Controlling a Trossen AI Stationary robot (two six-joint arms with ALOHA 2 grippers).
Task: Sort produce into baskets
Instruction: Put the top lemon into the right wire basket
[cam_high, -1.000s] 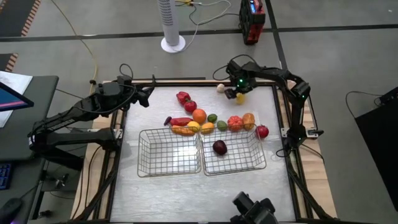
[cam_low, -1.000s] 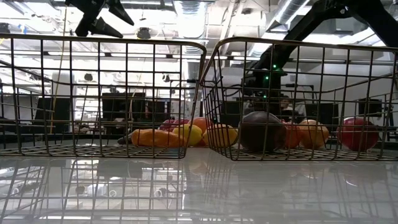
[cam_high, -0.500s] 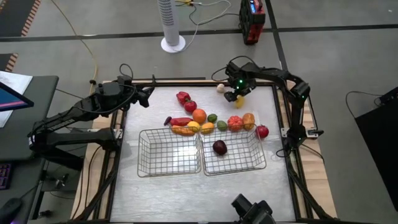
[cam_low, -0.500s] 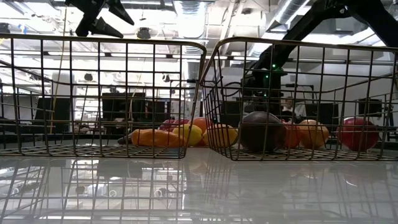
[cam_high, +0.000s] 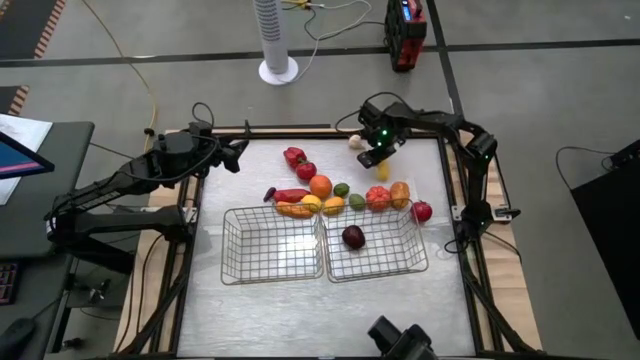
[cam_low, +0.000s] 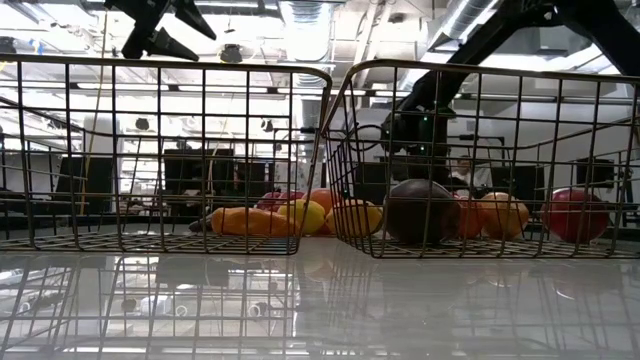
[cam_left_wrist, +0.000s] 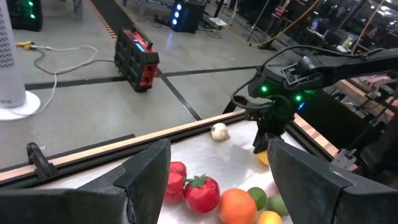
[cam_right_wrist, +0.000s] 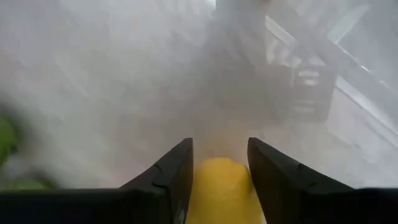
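My right gripper (cam_high: 379, 164) points down at the table's far right, shut on a small yellow fruit (cam_high: 383, 172). A whitish piece (cam_high: 354, 142) lies on the table just beyond it. The rest of the produce lies in a loose row (cam_high: 320, 186) across the middle of the table, from red pieces (cam_high: 294, 156) to a red apple (cam_high: 422, 211). Two wire baskets stand side by side on the near half: the left one (cam_high: 240, 262), and the right one (cam_high: 412, 255) with a dark maroon fruit (cam_high: 353, 237) on its floor. My left gripper (cam_high: 238, 155) hovers open over the far left corner. My right gripper pinches the yellow fruit (cam_right_wrist: 217, 180) between its two fingers (cam_right_wrist: 171, 180), which come at it from above and point down. The fruit fills the gap between them. Whether its underside still rests on the table, I cannot tell.
The table has a raised wooden rim (cam_left_wrist: 155, 140). A white fan column (cam_high: 277, 40) and a red-and-black box (cam_high: 405, 35) stand on the floor beyond the far edge. Bare tabletop lies near the front edge (cam_high: 320, 310).
My right gripper has rolled about its own axis and shifted a little toward the table's left. The yellow fruit now shows slightly nearer the produce row than before. My left arm has kept still.
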